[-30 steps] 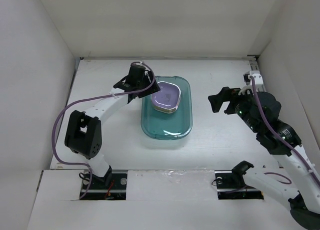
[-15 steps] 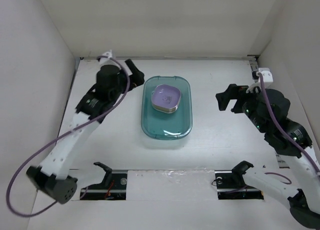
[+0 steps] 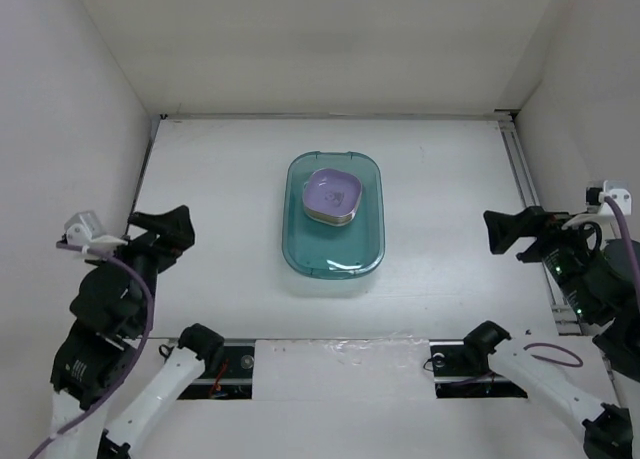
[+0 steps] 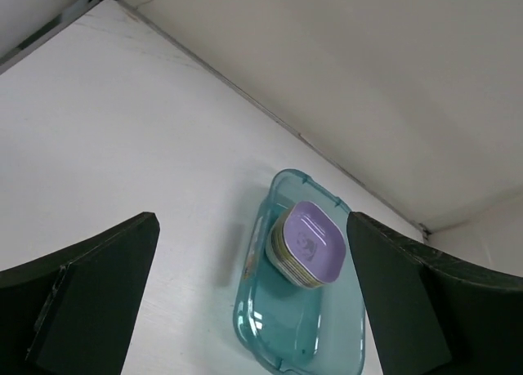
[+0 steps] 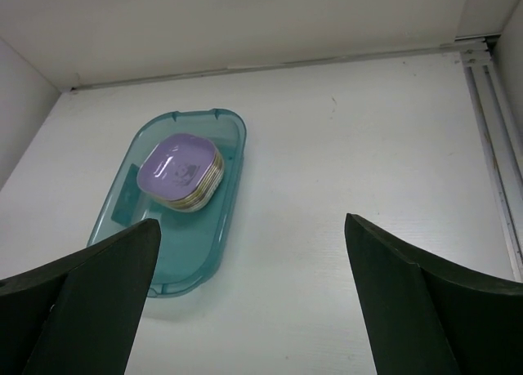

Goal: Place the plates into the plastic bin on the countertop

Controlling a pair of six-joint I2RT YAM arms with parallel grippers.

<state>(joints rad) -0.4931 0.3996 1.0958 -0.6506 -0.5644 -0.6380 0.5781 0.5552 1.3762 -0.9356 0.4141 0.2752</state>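
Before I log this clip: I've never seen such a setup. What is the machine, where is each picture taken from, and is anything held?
Two robot arms are bolted at the near edge of a white countertop, each ending in a two-finger claw. One picture looks down from above and behind them. The other two come from cameras on the wrists, so the dark shapes at their lower corners are that arm's own fingers. In the middle sits a see-through teal bin holding a stack of small plates, a purple one on top. The left claw and right claw are both open and empty, well apart from the bin.
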